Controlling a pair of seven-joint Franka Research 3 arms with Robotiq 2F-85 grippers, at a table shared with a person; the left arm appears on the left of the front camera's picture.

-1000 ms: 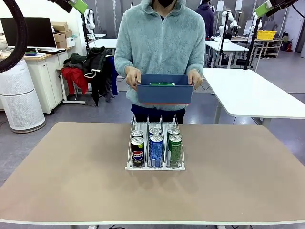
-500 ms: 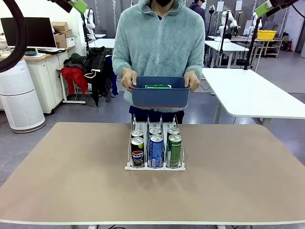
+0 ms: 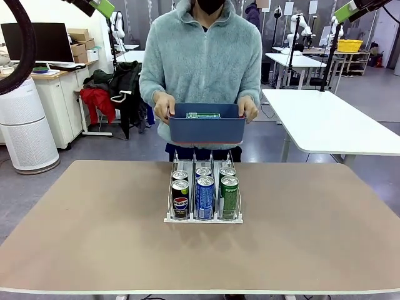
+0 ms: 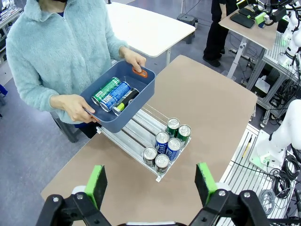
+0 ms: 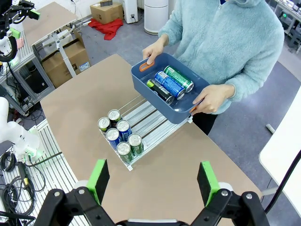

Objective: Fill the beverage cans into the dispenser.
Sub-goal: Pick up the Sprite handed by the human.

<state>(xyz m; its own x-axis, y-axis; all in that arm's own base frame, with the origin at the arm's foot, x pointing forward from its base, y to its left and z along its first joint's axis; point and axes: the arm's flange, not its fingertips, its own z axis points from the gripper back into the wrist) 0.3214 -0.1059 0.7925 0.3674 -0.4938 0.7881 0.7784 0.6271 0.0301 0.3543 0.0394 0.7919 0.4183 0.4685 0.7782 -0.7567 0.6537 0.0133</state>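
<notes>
— Since a second ago the person (image 3: 203,56) has come closer to the counter (image 3: 94,225) and brought the blue bin (image 3: 206,130) lower, toward the far end of the dispenser (image 3: 203,219). Nothing else has shifted.

— How does the counter look?

— The dispenser sits at its middle. The person stands at its far edge, with hands (image 3: 164,103) gripping the two ends of the bin, which is held in the air just above the rack's far end.

— And the cans?

— Six stand upright in the dispenser, two per lane, bunched at the robot's end. The black Pepsi cans (image 3: 180,203) are in the left lane, the blue cans (image 3: 204,197) in the middle and the green cans (image 3: 229,197) on the right. Three loose cans (image 4: 115,94) lie on their sides in the bin (one green, one blue, one dark).

— The fingers?

— The left fingers (image 4: 96,186) and right fingers (image 5: 207,182) are spread wide, grasping nothing, high above the counter.
</notes>
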